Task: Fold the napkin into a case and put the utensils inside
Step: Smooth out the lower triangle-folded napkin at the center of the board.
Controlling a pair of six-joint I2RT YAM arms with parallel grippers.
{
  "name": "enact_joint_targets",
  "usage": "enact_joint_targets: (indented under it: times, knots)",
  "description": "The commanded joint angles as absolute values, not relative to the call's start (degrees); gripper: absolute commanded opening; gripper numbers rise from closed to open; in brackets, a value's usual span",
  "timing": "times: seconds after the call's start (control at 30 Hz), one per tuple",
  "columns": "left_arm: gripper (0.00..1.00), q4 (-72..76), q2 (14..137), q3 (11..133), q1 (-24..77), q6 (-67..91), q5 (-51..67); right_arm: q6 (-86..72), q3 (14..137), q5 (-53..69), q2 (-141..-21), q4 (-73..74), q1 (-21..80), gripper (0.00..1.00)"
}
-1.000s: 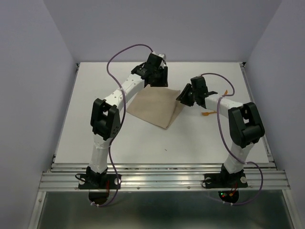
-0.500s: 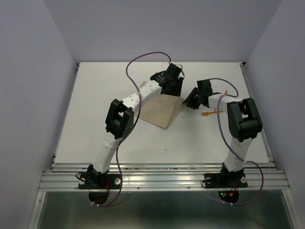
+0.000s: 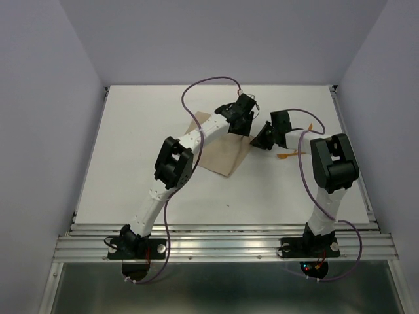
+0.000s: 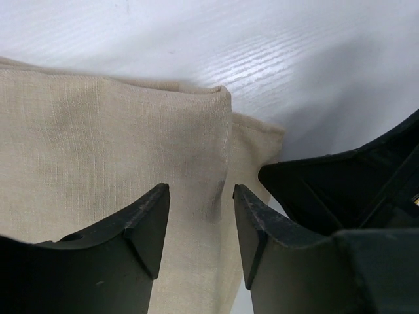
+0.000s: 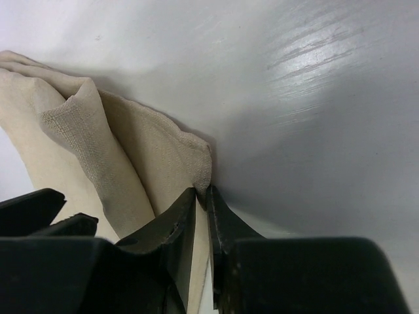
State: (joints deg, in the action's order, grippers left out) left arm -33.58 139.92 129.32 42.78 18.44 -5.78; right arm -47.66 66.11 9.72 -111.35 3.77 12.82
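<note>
Left tool [image 4: 200, 196] joins right tool [image 5: 201, 196] at the napkin [image 3: 219, 156] corner.

The left tool has swung over from the napkin's far corner to its right one and hovers with jaws apart above a folded edge. The right tool has closed to a pinch on that corner's tip (so the folding looks unfinished). The utensils [image 3: 289, 155] lie on the table [image 3: 131, 150] just right of the napkin, partly behind the right arm [image 3: 330, 167]. From above, both tools hide the corner, and I cannot tell how many layers are pinched.

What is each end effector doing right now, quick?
Left end effector: open over the napkin, holding nothing.
Right end effector: closed, pinching the napkin's corner.
</note>
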Motion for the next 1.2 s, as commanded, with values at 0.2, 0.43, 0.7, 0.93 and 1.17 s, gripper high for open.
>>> enact_joint_targets:
  times: [0.2,0.43,0.7,0.93,1.17]
  knots:
    - [0.49,-33.57,142.56,135.88,44.12,16.79,-8.79,-47.55,65.04,9.67,-113.20,3.78,13.18,0.16]
    - [0.50,-32.87,143.09,135.44,45.26,16.09,-9.58,-47.29,64.78,9.67,-113.12,3.78,13.18,0.16]
    - [0.20,-33.22,143.79,135.44,45.79,16.08,-12.39,-47.20,64.60,9.58,-112.94,3.87,13.18,0.16]
    - [0.00,-33.49,143.88,135.44,45.79,15.73,-12.48,-46.67,65.13,9.41,-113.20,3.78,13.18,0.14]
    - [0.39,-32.53,142.56,132.99,46.14,16.17,-15.11,-46.49,65.30,9.49,-113.03,3.78,13.18,0.14]
